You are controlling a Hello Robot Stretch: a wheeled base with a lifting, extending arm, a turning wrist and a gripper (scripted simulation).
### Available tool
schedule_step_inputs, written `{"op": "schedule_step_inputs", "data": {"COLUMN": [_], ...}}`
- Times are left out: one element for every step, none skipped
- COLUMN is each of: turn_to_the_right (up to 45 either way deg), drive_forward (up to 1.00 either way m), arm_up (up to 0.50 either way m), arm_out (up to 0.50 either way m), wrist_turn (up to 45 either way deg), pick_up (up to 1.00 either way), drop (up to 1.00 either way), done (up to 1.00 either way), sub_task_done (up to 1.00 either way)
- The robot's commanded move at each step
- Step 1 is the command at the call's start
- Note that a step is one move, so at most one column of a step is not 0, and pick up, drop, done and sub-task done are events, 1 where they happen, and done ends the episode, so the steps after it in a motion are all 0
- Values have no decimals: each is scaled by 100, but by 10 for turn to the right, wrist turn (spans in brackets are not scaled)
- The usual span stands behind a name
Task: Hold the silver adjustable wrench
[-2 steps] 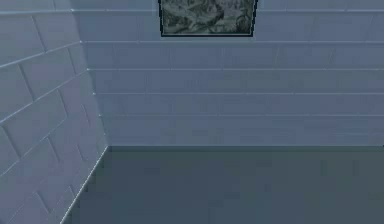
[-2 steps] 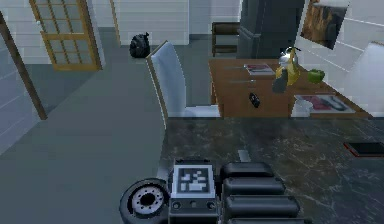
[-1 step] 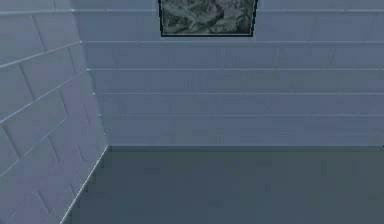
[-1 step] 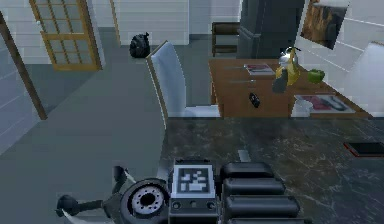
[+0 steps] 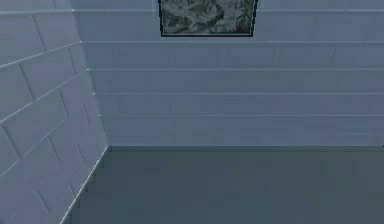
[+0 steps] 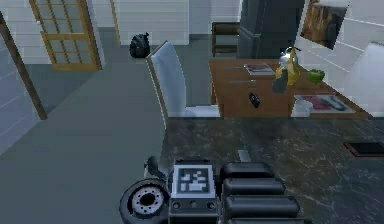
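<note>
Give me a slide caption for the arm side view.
White chair beside a cluttered wooden table, beyond a dark speckled countertop.

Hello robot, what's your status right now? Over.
Tool low by dark counter, load unclear. Small dark thing on wooden table, maybe wrench. White chair alongside table.

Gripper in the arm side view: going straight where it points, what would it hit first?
Hard to be sure: the gripper shows no clear fingers. If it points toward the picture's left, the way looks free over bare floor as far as shown.
</note>
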Motion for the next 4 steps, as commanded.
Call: {"op": "schedule_step_inputs", "data": {"turn_to_the_right": [0, 0, 0, 0], "drive_forward": [0, 0, 0, 0], "arm_up": [0, -16, 0, 10], "arm_out": [0, 0, 0, 0], "wrist_turn": [180, 0, 0, 0], "pick_up": [0, 0, 100, 0], "drop": [0, 0, 0, 0], "done": [0, 0, 0, 0], "sub_task_done": [0, 0, 0, 0]}}
